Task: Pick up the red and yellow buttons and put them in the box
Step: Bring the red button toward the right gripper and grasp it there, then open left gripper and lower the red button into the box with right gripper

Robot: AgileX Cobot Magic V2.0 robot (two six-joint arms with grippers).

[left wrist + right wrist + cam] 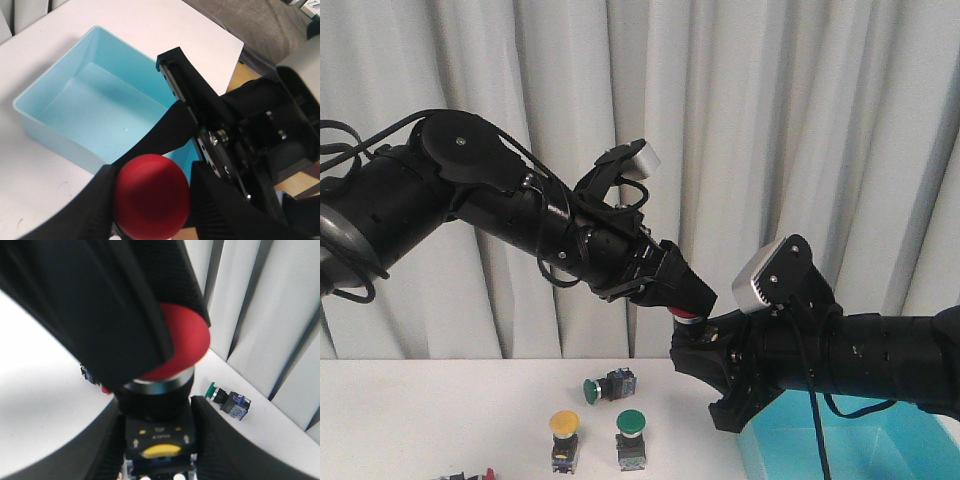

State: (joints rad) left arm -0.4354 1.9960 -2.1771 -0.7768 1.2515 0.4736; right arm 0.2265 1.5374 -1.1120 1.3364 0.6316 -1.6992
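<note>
Holding: red button [151, 196] is pinched by its cap in the left gripper [686, 298], up in the air above the table [440, 400].
Right gripper [705, 345]: its fingers [107, 450] sit either side of the same button's dark body; contact looks likely, can't tell if it's clamped.
Handover point: both grippers meet mid-air, just left of the box [850, 440].
Box: turquoise, on the table at the right; no buttons visible in it from the left wrist camera.
Yellow button [564, 428]: upright on the table, near front.
Green buttons: one upright [631, 428] just beside the yellow, one on its side [605, 387] behind them.
</note>
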